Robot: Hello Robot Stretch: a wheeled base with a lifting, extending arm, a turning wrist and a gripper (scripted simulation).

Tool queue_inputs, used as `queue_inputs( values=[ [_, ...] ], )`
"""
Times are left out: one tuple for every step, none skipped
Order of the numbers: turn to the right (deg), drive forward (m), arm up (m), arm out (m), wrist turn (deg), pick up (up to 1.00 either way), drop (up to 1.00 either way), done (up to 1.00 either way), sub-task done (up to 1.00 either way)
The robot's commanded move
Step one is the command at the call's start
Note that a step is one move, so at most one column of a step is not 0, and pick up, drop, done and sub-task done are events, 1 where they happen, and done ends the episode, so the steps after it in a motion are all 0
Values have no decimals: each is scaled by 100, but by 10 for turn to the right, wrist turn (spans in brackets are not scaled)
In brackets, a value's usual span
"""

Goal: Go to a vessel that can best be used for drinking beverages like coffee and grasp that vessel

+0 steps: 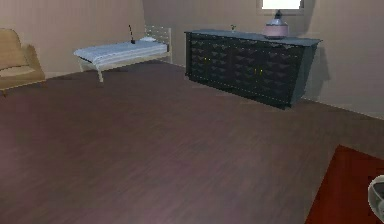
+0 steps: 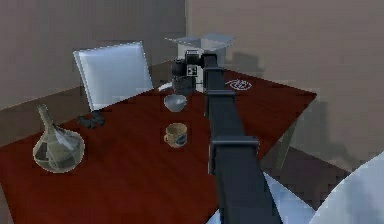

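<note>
Reddish-brown tabletop carries the vessel I want: a small tan mug stands upright near the claw, on my side of it. A pale bowl-shaped thing sits right at the claw's tip, so I cannot tell whether it holds anything or how wide it stands. Right of the claw lies a thin white looped thing, like wire, with the red tabletop showing through.

forward: faced a far dresser over the floor
arm side: looked down, pretty close on the surface
shared: surface corner
</note>
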Motion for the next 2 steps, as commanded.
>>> queue_inputs(
  values=[
    [0, 0, -30, 0, 0, 0, 0, 0, 0],
    [0, 0, 0, 0, 0, 100, 0, 0, 0]
  ],
)
